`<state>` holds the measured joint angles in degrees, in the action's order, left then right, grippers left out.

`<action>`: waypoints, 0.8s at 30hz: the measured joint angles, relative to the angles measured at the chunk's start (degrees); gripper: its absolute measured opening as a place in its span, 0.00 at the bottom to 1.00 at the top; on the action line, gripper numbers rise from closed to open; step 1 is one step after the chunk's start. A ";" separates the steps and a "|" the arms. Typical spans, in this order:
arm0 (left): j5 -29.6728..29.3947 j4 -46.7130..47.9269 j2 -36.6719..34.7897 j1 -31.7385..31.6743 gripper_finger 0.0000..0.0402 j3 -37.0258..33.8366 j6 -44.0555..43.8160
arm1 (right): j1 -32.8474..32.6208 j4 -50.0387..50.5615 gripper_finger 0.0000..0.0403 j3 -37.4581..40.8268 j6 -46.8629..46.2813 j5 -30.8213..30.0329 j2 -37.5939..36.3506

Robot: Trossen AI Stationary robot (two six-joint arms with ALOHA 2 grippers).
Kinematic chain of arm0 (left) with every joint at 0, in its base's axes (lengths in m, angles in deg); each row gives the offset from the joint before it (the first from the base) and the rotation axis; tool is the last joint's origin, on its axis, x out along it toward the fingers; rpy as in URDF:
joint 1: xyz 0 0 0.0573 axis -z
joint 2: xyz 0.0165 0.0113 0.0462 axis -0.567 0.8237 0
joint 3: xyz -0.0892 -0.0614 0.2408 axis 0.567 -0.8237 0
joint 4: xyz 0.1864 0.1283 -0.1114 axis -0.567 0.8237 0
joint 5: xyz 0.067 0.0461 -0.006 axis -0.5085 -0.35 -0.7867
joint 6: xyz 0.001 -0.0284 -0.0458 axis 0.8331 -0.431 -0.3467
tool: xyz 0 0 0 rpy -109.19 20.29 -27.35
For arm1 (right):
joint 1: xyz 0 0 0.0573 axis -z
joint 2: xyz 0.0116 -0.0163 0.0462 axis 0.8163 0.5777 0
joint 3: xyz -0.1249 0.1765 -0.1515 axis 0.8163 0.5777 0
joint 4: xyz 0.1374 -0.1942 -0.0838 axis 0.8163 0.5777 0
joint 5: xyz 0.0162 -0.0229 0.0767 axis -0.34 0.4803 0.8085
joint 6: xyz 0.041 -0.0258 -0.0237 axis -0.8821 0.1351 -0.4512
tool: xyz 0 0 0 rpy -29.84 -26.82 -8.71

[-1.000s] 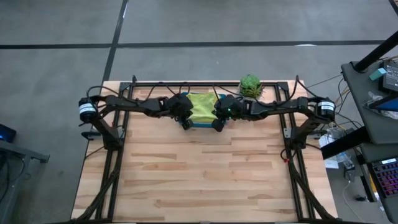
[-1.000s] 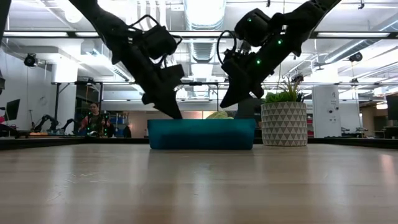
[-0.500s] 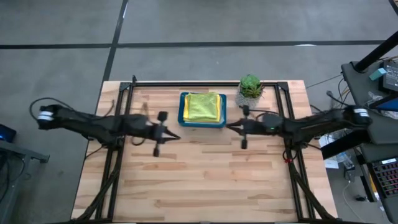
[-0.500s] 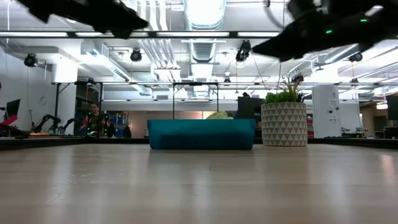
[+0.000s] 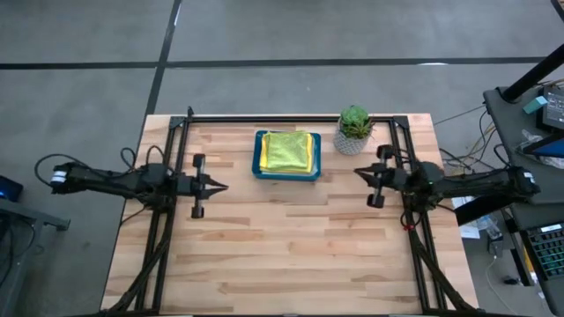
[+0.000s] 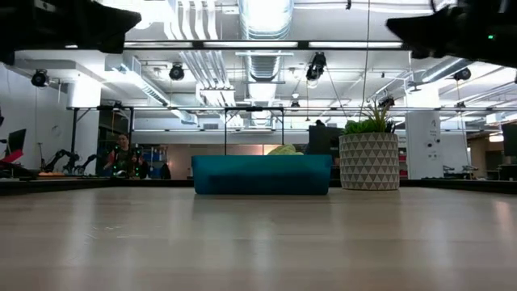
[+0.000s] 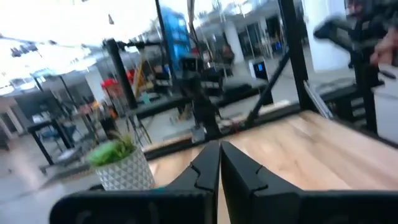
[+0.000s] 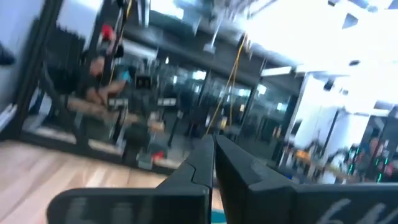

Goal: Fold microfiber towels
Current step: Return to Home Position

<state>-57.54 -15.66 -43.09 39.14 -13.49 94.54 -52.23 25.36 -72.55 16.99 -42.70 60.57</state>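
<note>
Both closed and empty, left pincer (image 5: 219,186), right pincer (image 5: 358,173), green-topped towels (image 5: 288,151) stacked in tray (image 5: 256,158), lower ones mostly hidden.

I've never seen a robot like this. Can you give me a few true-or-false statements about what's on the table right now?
A folded green towel lies on top in the teal tray. True.
The left hand grips a towel. False: it is shut on nothing, out to the tray's left.
A potted plant stands on the table beside the tray. True.
The right hand is over the tray. False: it is shut and empty, near the table's right edge, in front of the plant.
</note>
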 joint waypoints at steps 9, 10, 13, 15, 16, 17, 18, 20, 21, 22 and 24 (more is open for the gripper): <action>-0.15 -12.84 -13.18 0.00 0.00 -11.58 0.00 | -0.09 15.20 0.02 3.45 6.38 3.96 -21.12; -0.12 -11.34 -14.12 0.00 0.00 -11.86 0.07 | -0.09 17.56 0.02 3.56 6.90 5.65 -22.92; -0.28 -7.38 -16.04 0.00 0.00 -11.84 0.06 | -0.22 24.92 0.02 3.63 7.80 12.81 -25.22; -0.53 -7.51 -16.58 0.00 0.00 -11.86 0.07 | -0.26 26.41 0.02 3.63 7.52 15.14 -24.91; -0.59 -7.46 -16.54 0.00 0.00 -11.86 0.07 | -0.24 28.38 0.02 3.63 7.56 15.25 -24.18; -0.57 -7.24 -16.53 0.00 0.00 -11.86 0.07 | -0.24 29.52 0.02 3.63 7.50 15.10 -23.70; -0.61 -7.31 -16.62 0.00 0.00 -11.88 0.06 | -0.25 31.04 0.02 3.63 7.26 14.79 -23.23; -0.63 -7.86 -16.48 0.00 0.00 -11.89 0.07 | -0.24 33.23 0.02 3.63 6.16 14.73 -22.11; -0.61 -7.72 -16.48 0.00 0.00 -11.89 0.07 | -0.24 34.25 0.02 3.63 5.31 14.63 -21.61; -0.63 -7.45 -16.48 0.00 0.00 -11.89 0.07 | -0.24 35.21 0.02 3.63 4.28 14.65 -21.21; -0.61 -7.59 -16.12 0.00 0.00 -11.89 0.07 | -0.24 36.69 0.02 3.63 1.53 14.67 -20.29</action>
<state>-58.15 -23.25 -59.20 39.14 -25.38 94.61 -52.47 62.04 -68.92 18.52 -28.03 40.28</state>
